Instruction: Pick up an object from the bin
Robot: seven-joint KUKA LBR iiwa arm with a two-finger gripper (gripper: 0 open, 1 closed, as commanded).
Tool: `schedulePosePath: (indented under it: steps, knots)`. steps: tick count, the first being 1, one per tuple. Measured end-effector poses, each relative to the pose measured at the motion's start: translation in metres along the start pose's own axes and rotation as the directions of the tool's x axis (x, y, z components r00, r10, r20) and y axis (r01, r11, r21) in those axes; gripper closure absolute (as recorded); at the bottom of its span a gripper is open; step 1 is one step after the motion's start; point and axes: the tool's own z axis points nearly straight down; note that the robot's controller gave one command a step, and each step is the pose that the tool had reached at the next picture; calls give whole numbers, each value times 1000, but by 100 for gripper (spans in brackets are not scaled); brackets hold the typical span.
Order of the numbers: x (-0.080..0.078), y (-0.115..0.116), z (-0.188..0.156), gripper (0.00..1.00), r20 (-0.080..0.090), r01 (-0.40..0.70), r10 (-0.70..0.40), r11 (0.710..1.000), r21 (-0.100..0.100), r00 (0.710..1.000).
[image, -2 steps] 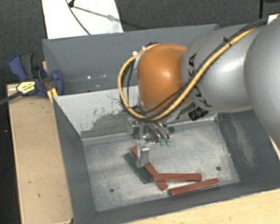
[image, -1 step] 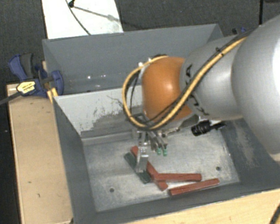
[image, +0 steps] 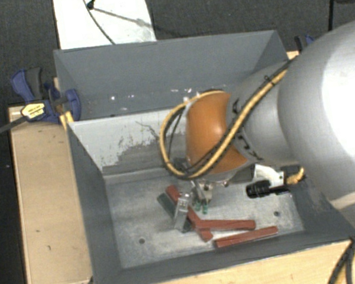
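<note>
Gripper (image: 199,199) first: it hangs low over the middle of the bin floor, under the orange cover (image: 210,133) on the wrist, with its tip right at a small heap of loose pieces. Whether it is open or closed cannot be told, nor whether it has hold of anything. From the left, the grey metal bin (image: 95,203) shows a bare sloping wall and then an open stretch of scuffed floor. Next comes the heap, near the centre of the floor. Its leftmost piece is a dark block (image: 167,203), lying tilted, with a short red-brown piece (image: 172,192) just behind it. Touching the block on its right is a silvery piece (image: 182,211), which lies directly beside the gripper's tip and is the nearest thing to it. Right of that, a red-brown stick (image: 226,226) runs from below the tip toward the right. A second red-brown stick (image: 246,237) lies flat just in front of it, close to the near wall. Yellow and black cables (image: 174,155) loop round the cover, and the broad silver arm (image: 339,120) stretches across the right side above the bin.
</note>
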Motion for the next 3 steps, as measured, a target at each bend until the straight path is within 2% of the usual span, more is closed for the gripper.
schedulePosePath:
  steps: [1,2,3]
  knots:
    - [5,-7,-36,0,1,84,-84,996,1,996]
    - [16,-16,-24,0,3,-105,105,994,-1,994]
    - [24,-19,-3,100,9,-62,62,998,-6,998]
